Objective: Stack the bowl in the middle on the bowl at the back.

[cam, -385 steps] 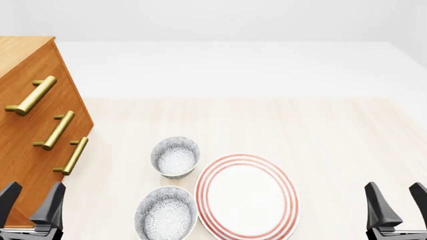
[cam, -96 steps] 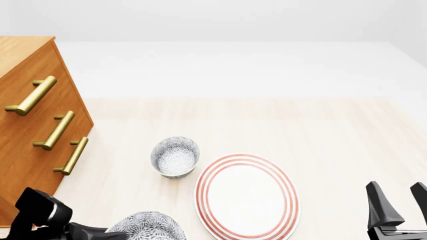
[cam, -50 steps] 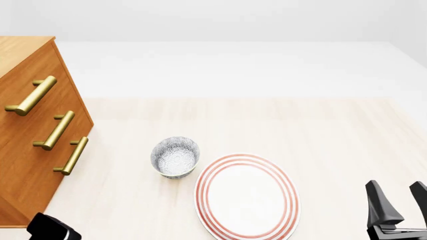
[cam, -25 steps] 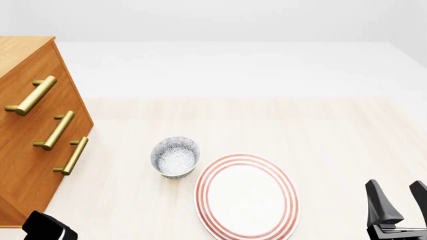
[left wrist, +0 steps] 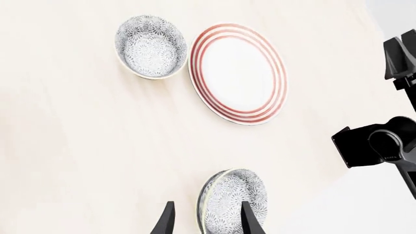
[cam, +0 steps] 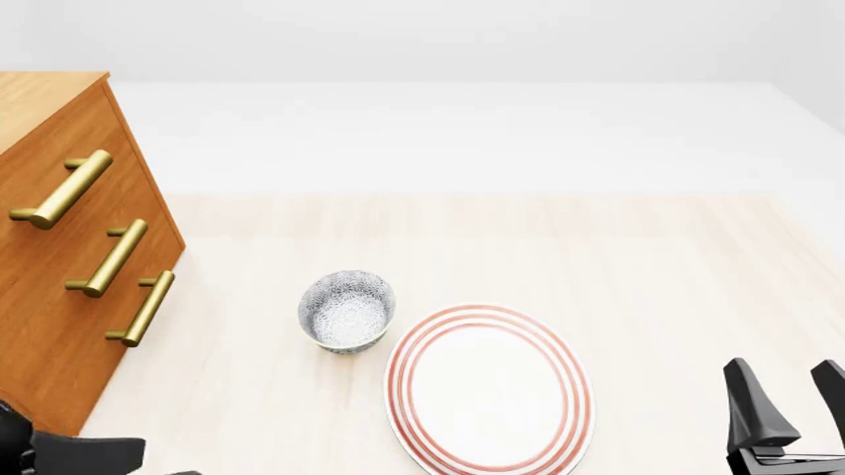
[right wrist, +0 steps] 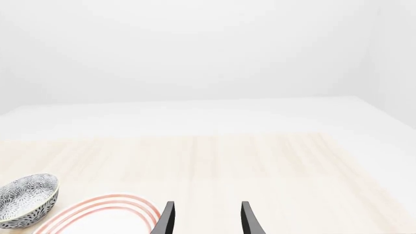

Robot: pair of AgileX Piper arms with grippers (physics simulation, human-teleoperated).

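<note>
I am carrying the bowl in the middle in the left gripper: in the left wrist view its rim is sitting between the two fingers, one finger inside the bowl and one outside the wall, so the jaws are narrowed onto that rim. The bowl is hanging tilted, high over the table, and it is out of the front view altogether.

From the front camera, the bowl at the back is standing upright on the table at about 10 o'clock from the red-ringed plate, just beside its rim; I cannot tell whether they touch. The drawer cabinet is off at 9 o'clock from that bowl, well apart.

I judge the lift is done and I am working the carry. Next I am needing to swing forward until the held bowl is over the back one, level it, and lower it inside.

The right gripper is waiting at 3 o'clock of the plate, fingers apart with nothing between them.
</note>
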